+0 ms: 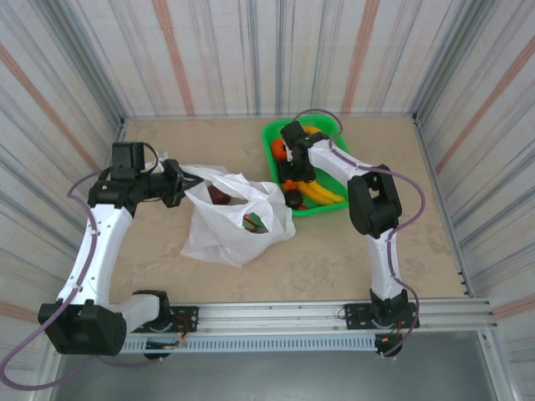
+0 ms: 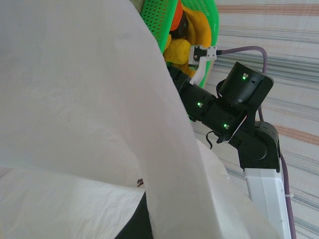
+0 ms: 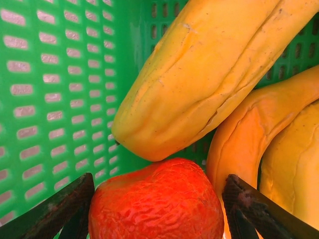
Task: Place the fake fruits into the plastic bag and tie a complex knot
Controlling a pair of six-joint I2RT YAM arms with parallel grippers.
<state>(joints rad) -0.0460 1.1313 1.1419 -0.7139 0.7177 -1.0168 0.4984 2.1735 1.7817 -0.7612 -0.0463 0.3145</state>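
I see the plastic bag (image 1: 226, 238) lying crumpled on the table (image 1: 351, 259), left of centre. It is thin, translucent white, with its mouth gaping and its handle loops apart. Inside the opening I make out a dark maroon fruit (image 1: 219, 195) and a pink-red and green one (image 1: 253, 222) (half veiled by the film). The other fake fruits (image 1: 322, 194) sit in the green basket (image 1: 269, 134) just right of the bag. There, glossy yellow bananas (image 3: 199, 74) lie bunched together, and a wrinkled orange fruit (image 3: 154, 204) is tucked right under the tip of one.

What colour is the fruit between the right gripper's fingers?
Orange-red fruit; clearest in right wrist view.
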